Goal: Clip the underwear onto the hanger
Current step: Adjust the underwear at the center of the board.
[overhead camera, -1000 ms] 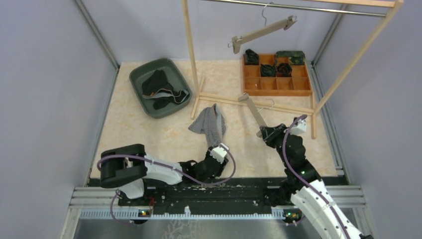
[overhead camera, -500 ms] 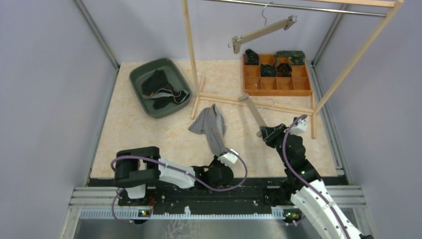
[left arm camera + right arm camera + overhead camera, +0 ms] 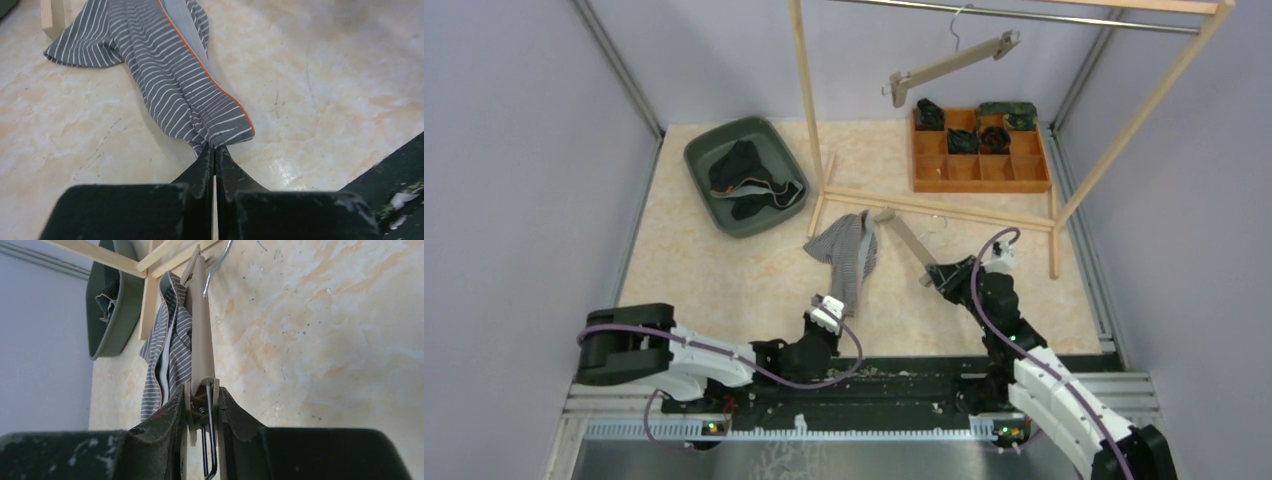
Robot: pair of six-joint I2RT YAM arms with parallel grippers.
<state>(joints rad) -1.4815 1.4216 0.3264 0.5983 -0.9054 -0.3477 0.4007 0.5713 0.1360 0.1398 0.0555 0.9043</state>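
While the dark green plastic tub (image 3: 724, 137) holding dark garments sat at ten o'clock on the beige marbled table (image 3: 694, 260), a wooden compartment tray (image 3: 1024, 172) with dark folded items in its far cells lay at one o'clock. Between them rose the light wooden clothes rack (image 3: 805, 100). Its foot rails lay across the table at twelve o'clock of both grippers, and a second wooden hanger (image 3: 949, 63) hung tilted from its top rail.

The grey white-striped underwear with orange trim (image 3: 170, 85) lay stretched on the table near the centre, its far end bunched beside the rack's foot. The left gripper (image 3: 215, 150) was pinched together on the near tip of that garment, which ran away from it toward eleven o'clock in the wrist view.

The right gripper (image 3: 202, 395) was clamped on the clip end of the beige wooden clip hanger with a wire hook (image 3: 201, 335). Seen from overhead, the bar pointed away from the gripper toward eleven o'clock, its far end just beside the underwear's far end, with the garment at nine o'clock of the bar.
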